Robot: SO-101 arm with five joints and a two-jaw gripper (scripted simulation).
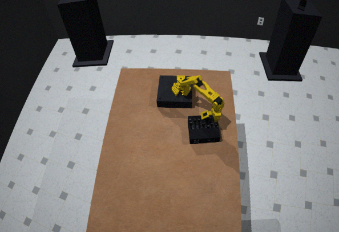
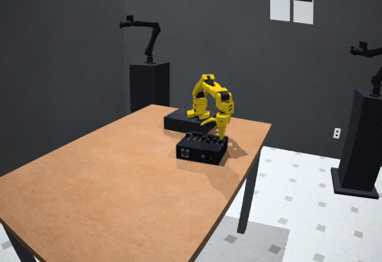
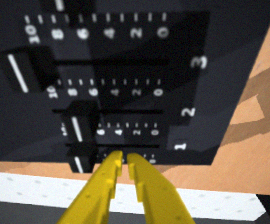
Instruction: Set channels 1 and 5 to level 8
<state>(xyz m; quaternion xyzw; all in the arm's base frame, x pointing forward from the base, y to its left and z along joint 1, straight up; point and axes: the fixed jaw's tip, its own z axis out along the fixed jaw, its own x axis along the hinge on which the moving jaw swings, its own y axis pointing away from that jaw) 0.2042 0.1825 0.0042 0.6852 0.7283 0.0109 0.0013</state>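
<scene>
The black lighting desk [image 1: 204,130] sits on the wooden table near its right edge; it also shows in the exterior view [image 2: 202,149]. In the wrist view its slots are marked 1 [image 3: 180,146], 2 [image 3: 187,112] and 3 [image 3: 198,62], with scales from 0 to 10. My yellow gripper [image 3: 122,159] is shut and empty, its tips down on the channel 1 row just right of the channel 1 fader knob [image 3: 80,161]. That knob sits near the high end of its scale; the exact mark is hidden. The channel 2 knob [image 3: 78,127] and channel 3 knob [image 3: 22,71] lie further up. Channel 5 is out of the wrist view.
The arm's black base block [image 1: 174,92] stands behind the desk. The table's right edge [image 1: 235,126] is close to the desk. Two dark pedestals [image 1: 84,23] [image 1: 291,35] stand on the tiled floor behind the table.
</scene>
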